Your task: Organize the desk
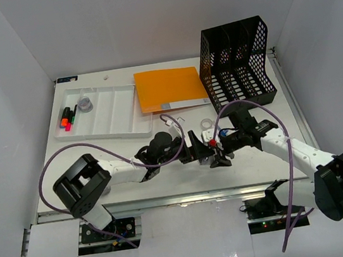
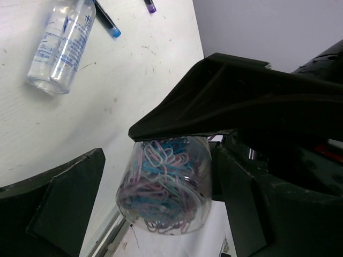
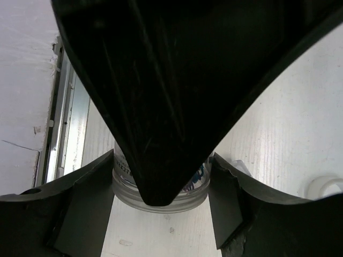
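One clear jar (image 2: 161,214) of paperclips (image 2: 161,160), pinched by right gripper (image 3: 161,199), left gripper (image 2: 154,203) spread.

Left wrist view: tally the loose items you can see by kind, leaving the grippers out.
jar of paper clips: 1
clear bottle: 1
pens: 2, one blue-tipped, one purple-tipped
Total: 4
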